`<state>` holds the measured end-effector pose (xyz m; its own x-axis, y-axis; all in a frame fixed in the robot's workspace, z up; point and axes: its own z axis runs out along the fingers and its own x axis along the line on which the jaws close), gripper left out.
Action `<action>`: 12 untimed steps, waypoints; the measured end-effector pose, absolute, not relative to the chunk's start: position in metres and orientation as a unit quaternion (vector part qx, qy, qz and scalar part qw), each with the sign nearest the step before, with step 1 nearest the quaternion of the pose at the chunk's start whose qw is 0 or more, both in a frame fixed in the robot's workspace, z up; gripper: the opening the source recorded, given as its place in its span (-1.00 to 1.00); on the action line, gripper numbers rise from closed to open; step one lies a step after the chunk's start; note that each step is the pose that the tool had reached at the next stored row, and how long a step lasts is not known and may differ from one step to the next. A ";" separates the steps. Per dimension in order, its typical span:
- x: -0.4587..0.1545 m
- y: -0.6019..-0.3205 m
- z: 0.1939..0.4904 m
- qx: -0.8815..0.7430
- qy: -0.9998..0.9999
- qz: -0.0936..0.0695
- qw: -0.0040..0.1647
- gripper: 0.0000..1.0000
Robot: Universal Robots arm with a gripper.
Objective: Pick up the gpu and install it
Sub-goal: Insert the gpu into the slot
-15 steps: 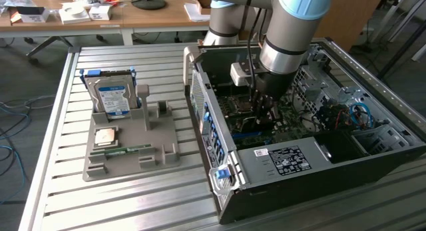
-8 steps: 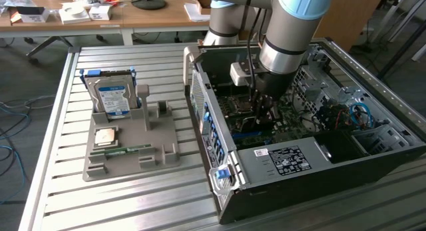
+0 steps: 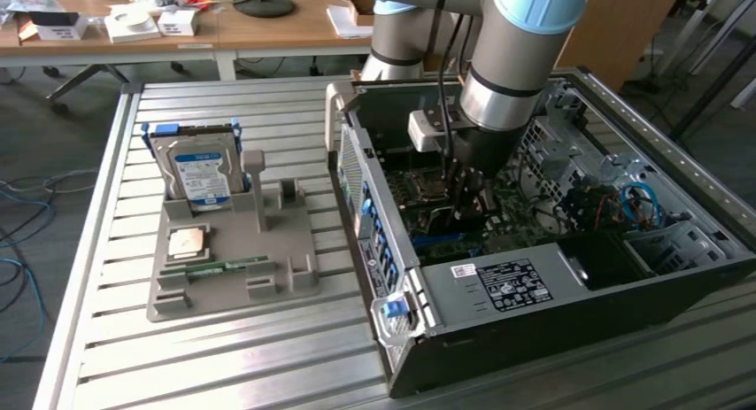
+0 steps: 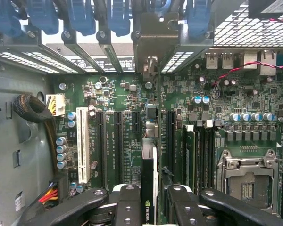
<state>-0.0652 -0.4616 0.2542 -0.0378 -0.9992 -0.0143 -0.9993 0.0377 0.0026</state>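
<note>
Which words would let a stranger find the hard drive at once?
Find the grey tray on the exterior view's left of the open computer case. At its far end stands the hard drive, a silver box with a blue-white label. It alone stands tall; the square chip and green memory stick sit low.

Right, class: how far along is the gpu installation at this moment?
Done: the gpu is off the grey tray and inside the computer case. In hand: the gripper is shut on it, edge-on above the motherboard slots. Left: seating it; whether it touches a slot cannot be told.
</note>
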 end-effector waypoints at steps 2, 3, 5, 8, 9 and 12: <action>-0.065 -0.462 0.254 -0.694 0.720 0.006 0.004 -0.47; -0.065 -0.461 0.254 -0.694 0.720 0.006 0.004 -0.47; -0.065 -0.461 0.254 -0.694 0.720 0.006 0.005 -0.47; -0.065 -0.461 0.254 -0.694 0.720 0.009 0.008 -0.47; -0.065 -0.461 0.254 -0.694 0.720 0.009 0.008 -0.47; -0.065 -0.462 0.254 -0.694 0.720 0.009 0.008 -0.47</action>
<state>-0.0654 -0.4617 0.2542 -0.0373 -0.9990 -0.0239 -0.9993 0.0372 0.0020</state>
